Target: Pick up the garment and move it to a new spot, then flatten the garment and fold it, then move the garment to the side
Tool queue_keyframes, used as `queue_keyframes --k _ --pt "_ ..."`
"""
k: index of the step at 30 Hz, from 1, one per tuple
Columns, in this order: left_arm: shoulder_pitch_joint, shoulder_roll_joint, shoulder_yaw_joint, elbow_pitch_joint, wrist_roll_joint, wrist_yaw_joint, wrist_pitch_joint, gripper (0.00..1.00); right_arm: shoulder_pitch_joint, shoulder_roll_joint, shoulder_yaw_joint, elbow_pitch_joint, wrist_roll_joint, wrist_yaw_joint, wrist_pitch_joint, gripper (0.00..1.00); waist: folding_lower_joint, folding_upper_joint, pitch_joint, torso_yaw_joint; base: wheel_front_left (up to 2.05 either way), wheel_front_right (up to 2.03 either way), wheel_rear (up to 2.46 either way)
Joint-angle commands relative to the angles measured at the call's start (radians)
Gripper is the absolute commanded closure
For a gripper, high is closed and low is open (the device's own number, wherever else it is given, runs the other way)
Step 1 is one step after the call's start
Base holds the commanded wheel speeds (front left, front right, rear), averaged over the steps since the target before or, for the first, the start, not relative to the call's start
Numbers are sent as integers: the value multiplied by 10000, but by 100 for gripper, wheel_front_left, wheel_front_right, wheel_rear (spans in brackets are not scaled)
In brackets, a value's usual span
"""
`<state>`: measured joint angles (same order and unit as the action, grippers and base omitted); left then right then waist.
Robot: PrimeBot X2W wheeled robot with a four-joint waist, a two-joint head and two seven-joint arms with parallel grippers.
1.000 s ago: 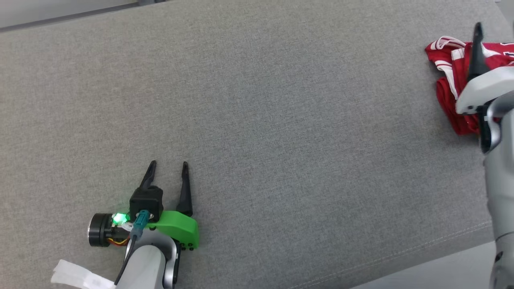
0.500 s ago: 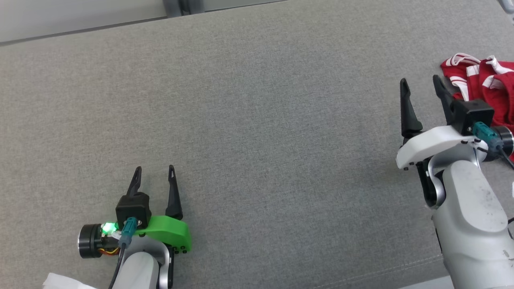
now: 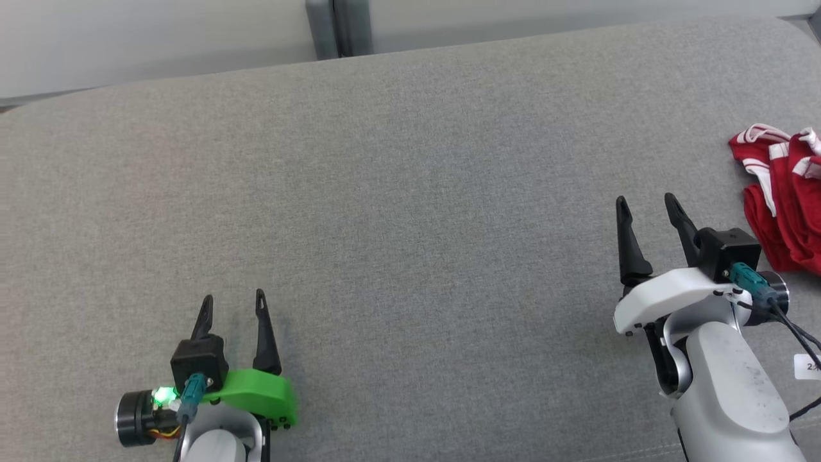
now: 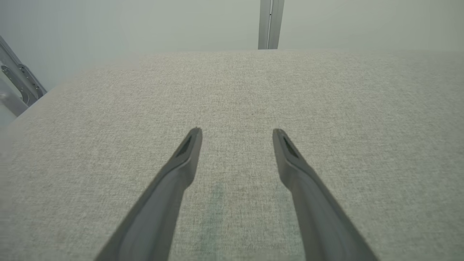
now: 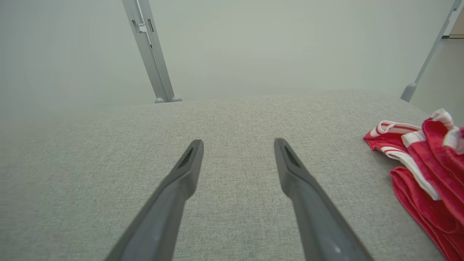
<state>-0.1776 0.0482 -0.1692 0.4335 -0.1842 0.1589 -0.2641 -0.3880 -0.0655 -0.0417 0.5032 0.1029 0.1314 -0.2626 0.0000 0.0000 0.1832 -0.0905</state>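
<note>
The garment (image 3: 784,199), red with white stripes, lies folded in layers at the far right of the grey cushion (image 3: 410,212), partly cut off by the edge of the head view. In the right wrist view the garment (image 5: 424,170) lies to the right of the fingers. My right gripper (image 3: 646,200) stands open and empty over the cushion, a short way left of the garment. At the lower left, far from the cloth, my left gripper (image 3: 233,298) is open too, with nothing between its fingers. The left wrist view has its open gripper (image 4: 236,131) over bare fabric.
The cushion's far edge meets a pale wall with a grey metal post (image 3: 338,27) behind it. A second post (image 5: 427,58) stands at the far right. Wide bare fabric stretches between the two grippers.
The head camera has tilted, so the whole picture shifted down and right. My right arm has drawn back off the garment toward me, its gripper empty. The garment stays where it lay.
</note>
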Motion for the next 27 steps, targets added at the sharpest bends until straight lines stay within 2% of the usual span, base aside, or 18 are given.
queue_keyframes --k 1,10,23,24,27 --pt "163 54 49 -36 -30 45 9 0 221 31 -28 -61 79 -16 -26 0 0 0 -367 186 0 0 0" --pt "650 54 416 -69 33 -3 9 0 866 131 85 -102 49 -16 -26 0 0 0 -1115 310 0 0 0" --pt "1046 55 714 -171 -309 -645 9 0 1356 135 672 -3 566 -15 -26 0 0 0 -1692 399 0 0 0" --pt "884 -4 682 -116 -250 -630 1 100 1209 151 655 50 530 0 0 100 0 0 -1679 391 0 0 0" --pt "931 -36 706 112 -323 -642 40 100 1370 190 612 275 613 0 55 100 0 0 -1684 395 0 0 0"
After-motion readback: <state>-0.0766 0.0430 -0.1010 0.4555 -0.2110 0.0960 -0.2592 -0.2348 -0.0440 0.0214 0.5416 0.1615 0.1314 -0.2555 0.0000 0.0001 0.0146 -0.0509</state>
